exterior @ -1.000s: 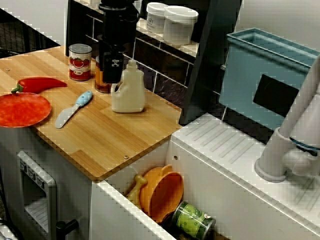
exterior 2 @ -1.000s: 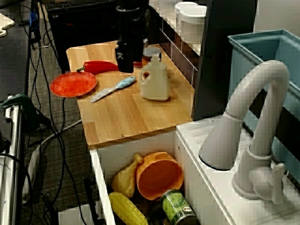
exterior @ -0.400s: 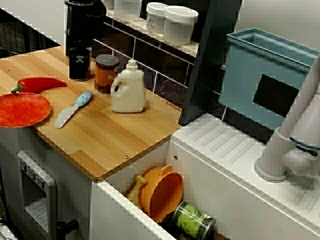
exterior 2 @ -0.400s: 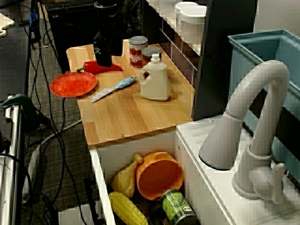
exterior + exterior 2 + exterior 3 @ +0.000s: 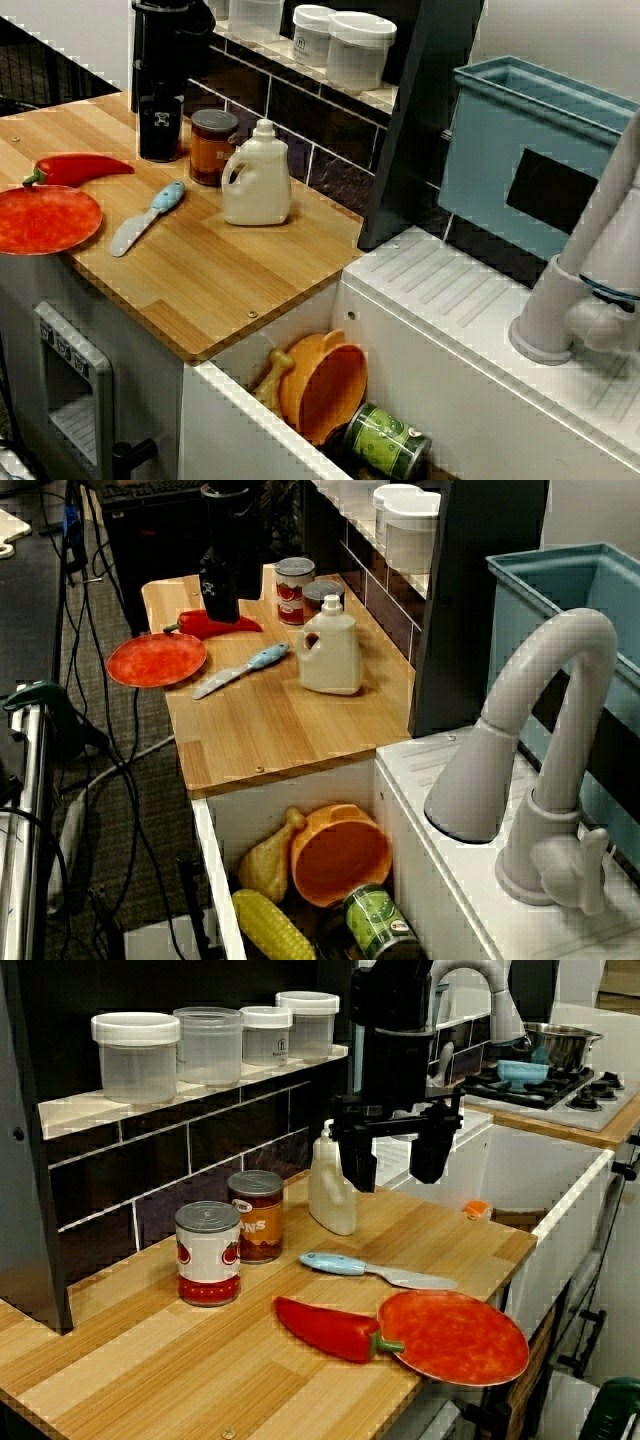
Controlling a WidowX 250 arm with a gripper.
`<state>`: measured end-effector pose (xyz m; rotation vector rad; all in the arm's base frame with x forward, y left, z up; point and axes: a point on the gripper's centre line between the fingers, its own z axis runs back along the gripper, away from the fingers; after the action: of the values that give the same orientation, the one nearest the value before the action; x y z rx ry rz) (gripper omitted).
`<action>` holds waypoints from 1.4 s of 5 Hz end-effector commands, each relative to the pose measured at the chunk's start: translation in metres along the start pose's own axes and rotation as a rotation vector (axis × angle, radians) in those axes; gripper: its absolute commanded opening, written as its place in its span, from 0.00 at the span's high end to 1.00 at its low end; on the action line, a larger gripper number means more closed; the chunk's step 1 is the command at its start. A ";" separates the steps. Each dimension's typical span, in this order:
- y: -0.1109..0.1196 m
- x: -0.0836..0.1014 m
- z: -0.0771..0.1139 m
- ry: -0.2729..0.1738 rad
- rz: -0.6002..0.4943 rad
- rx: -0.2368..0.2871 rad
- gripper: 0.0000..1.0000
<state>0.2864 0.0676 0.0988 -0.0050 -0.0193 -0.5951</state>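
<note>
Wooden counter (image 5: pixel 220 280) next to a white sink (image 5: pixel 470 330), dark tiled wall behind. Black gripper (image 5: pixel 392 1163) hung over the middle of the counter, near the knife. Its jaws were spread wide with nothing between them, which was plainest in the view from the counter's end.

Change over the last second: it had been beside the white jug (image 5: pixel 257 187), then swung out toward the far end. Barely any motion in the last fraction. It now hid part of the red pepper (image 5: pixel 188 626) in the high view by the faucet. In the view across the sink it hid the tomato can (image 5: pixel 294 590), which stood upright just beside the brown can.

Cans, jug, blue-handled knife (image 5: pixel 240 670) and red plate (image 5: pixel 157 659) all lay where they were, so the gripper came away from beside the jug empty. It hung about a hand's breadth above the counter.
</note>
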 end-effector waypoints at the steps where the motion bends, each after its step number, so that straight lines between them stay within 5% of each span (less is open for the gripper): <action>1: 0.003 0.001 0.015 -0.034 0.001 0.040 0.00; 6: 0.003 0.001 0.015 -0.034 0.001 0.040 0.00; 7: 0.009 0.017 0.014 -0.030 0.031 -0.002 0.00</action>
<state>0.2995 0.0641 0.1008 -0.0396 -0.0121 -0.5683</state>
